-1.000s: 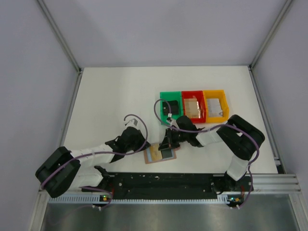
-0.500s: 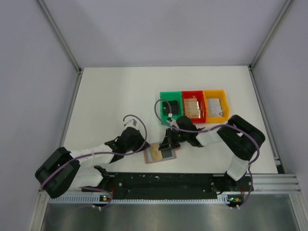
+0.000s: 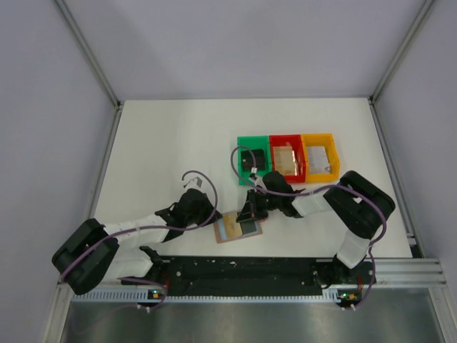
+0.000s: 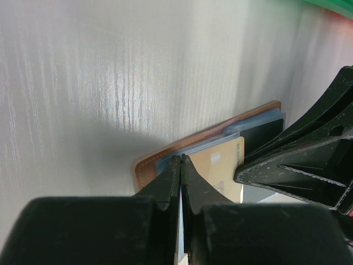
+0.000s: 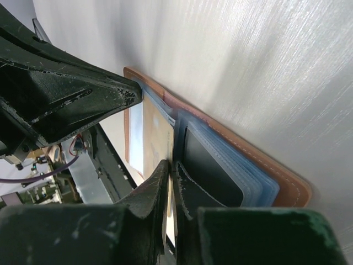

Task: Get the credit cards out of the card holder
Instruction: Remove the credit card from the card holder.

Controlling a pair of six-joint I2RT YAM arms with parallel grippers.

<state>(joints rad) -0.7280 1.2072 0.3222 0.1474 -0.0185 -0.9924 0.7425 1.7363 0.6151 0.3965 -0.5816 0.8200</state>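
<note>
Left gripper (image 4: 181, 160) is pressed closed, tips right on the brown edge of the card holder (image 3: 230, 232). Right gripper (image 5: 172, 165) is closed too, tips at the seam between the tan card (image 5: 157, 130) and the dark card (image 5: 212, 171). Whether either pinches anything, can't tell. The holder lies open, pockets up, low centre of the top view, just above the black base rail (image 3: 243, 268). Its long axis runs left to right, right end tipped slightly up-frame. White table (image 3: 164, 143) all round. Green bin (image 3: 253, 138), red bin (image 3: 287, 137) and yellow bin (image 3: 318, 136) sit in a row up-right. Pale grey walls (image 3: 235, 43) enclose it.
</note>
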